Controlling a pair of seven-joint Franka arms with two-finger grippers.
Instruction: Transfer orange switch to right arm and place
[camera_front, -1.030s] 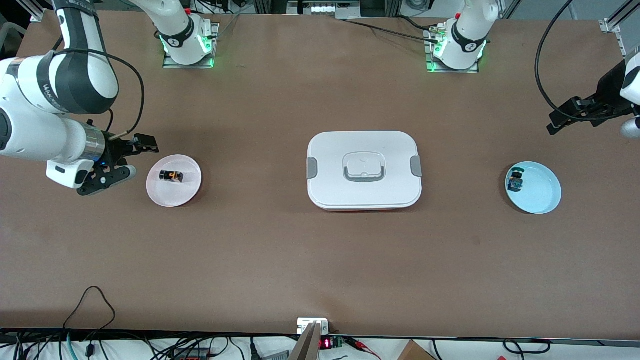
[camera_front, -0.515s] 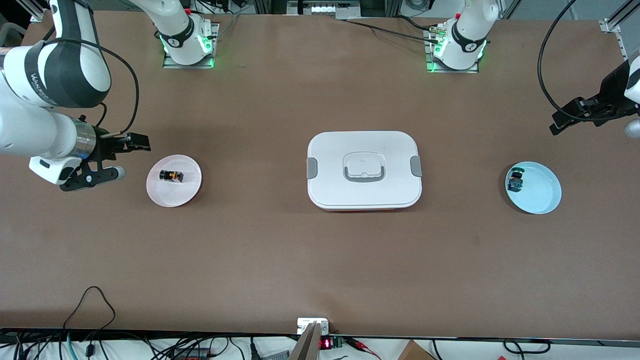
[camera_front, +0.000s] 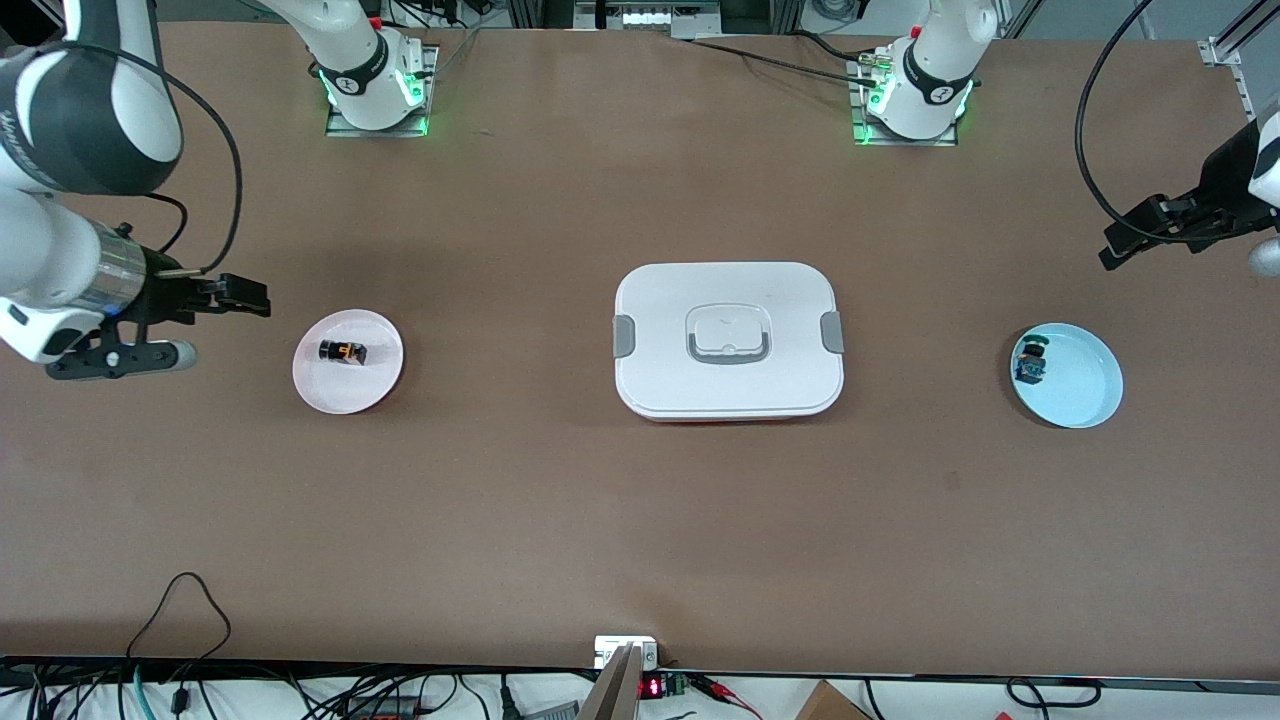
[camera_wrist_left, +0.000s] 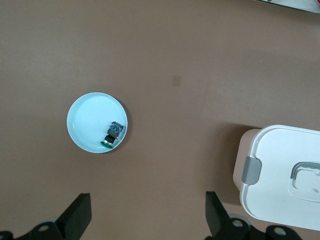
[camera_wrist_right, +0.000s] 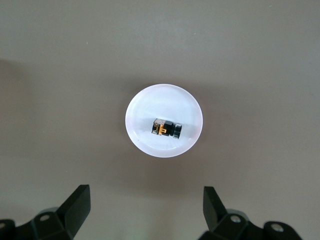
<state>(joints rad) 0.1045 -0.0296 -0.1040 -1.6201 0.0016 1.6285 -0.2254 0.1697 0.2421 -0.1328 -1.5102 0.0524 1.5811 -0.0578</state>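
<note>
The orange switch (camera_front: 343, 352) lies on its side on a pink plate (camera_front: 350, 390) near the right arm's end of the table. It shows in the right wrist view (camera_wrist_right: 167, 128) on the same plate (camera_wrist_right: 145, 107). My right gripper (camera_front: 212, 322) is open and empty, in the air beside the plate toward the right arm's end; its jaws (camera_wrist_right: 146, 200) stand wide apart with bare table between them. My left gripper (camera_front: 1125, 240) is open and empty, high over the left arm's end of the table, and also shows in the left wrist view (camera_wrist_left: 148, 205).
A white lidded box (camera_front: 728, 340) with a handle stands mid-table and shows in the left wrist view (camera_wrist_left: 285, 175). A light blue plate (camera_front: 1085, 385) near the left arm's end holds a small green-and-blue part (camera_front: 1030, 362), seen in the left wrist view (camera_wrist_left: 112, 135).
My right gripper has drawn away from the pink plate toward the right arm's end of the table. The switch has stayed on the plate. The left arm has barely moved.
</note>
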